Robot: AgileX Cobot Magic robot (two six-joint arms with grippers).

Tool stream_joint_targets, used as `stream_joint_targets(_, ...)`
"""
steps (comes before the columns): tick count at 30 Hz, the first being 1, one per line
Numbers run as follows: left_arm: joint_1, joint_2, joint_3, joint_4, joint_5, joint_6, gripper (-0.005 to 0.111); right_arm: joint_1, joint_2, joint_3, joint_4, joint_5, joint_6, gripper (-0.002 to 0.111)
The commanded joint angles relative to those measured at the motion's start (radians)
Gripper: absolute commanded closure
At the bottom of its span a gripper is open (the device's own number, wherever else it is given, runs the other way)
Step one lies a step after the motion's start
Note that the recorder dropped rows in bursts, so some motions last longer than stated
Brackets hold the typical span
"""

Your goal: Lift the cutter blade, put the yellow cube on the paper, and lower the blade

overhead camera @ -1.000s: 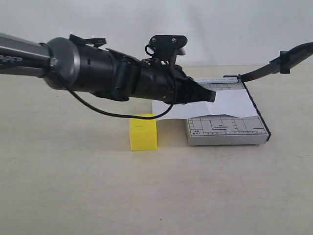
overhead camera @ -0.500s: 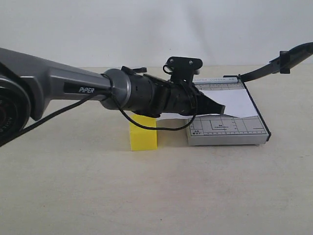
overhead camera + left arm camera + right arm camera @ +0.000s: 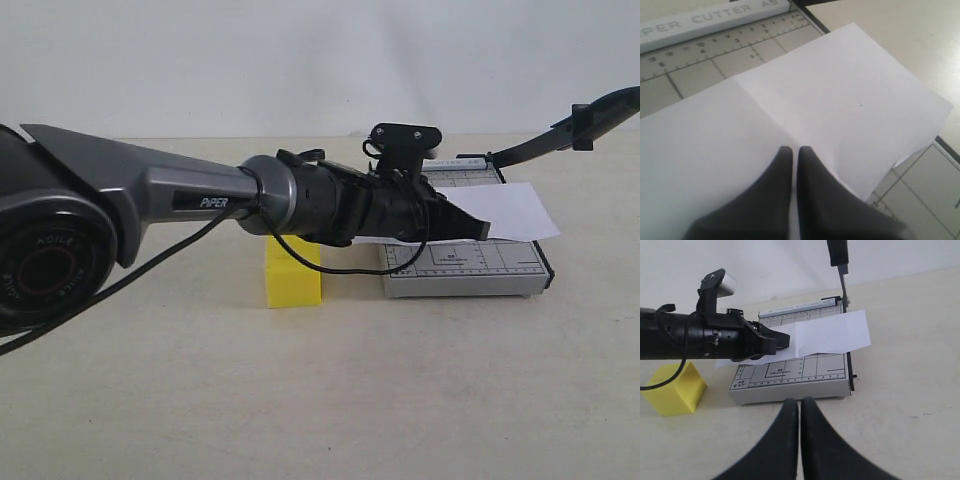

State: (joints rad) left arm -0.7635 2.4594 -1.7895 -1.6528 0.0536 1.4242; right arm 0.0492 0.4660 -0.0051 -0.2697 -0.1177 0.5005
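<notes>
Gripping state, L gripper (image 3: pixel 792 150): fingers (image 3: pixel 770 190) pressed together, hairline gap only; tips down on the paper (image 3: pixel 840 110); can't tell if sheet is pinched or just touched.
L gripper place: over cutter board (image 3: pixel 460 265), reaching in from 9 o'clock in ext. view, tips near sheet's centre crease.
R gripper (image 3: pixel 800 401): clenched, nothing btwn fingers; hangs above bare table (image 3: pixel 350 400) on near side of board, apart from it.
Cutter blade (image 3: pixel 540 143): raised, slanting up from hinge at board's far corner toward 2 o'clock; handle end cut off by frame edge.
Paper: flat on board, one end overhanging board's 3 o'clock edge.
Yellow cube (image 3: pixel 293 280): on table at 9 o'clock of board, just beside it, not on paper; top partly hidden behind L arm.
</notes>
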Motion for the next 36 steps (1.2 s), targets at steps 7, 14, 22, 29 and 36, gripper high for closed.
stream_joint_targets(7,-0.014,0.044,-0.054,-0.011,0.002,0.001,0.102,0.000,-0.002,0.005,0.002,-0.013,-0.002,0.106)
stream_joint_targets(14,-0.016,0.044,-0.060,-0.014,0.026,0.001,0.102,0.000,-0.002,0.005,0.002,-0.046,-0.002,0.106)
stream_joint_targets(22,-0.016,0.042,-0.075,-0.014,0.026,-0.011,0.102,0.000,-0.002,0.005,0.002,-0.051,-0.002,0.106)
stream_joint_targets(29,-0.016,-0.007,-0.113,-0.014,-0.004,-0.040,0.102,0.000,-0.002,0.005,0.002,-0.035,-0.002,0.106)
stream_joint_targets(36,-0.025,-0.109,-0.050,-0.014,-0.111,-0.056,0.102,0.000,-0.002,0.005,0.002,-0.032,-0.002,0.106)
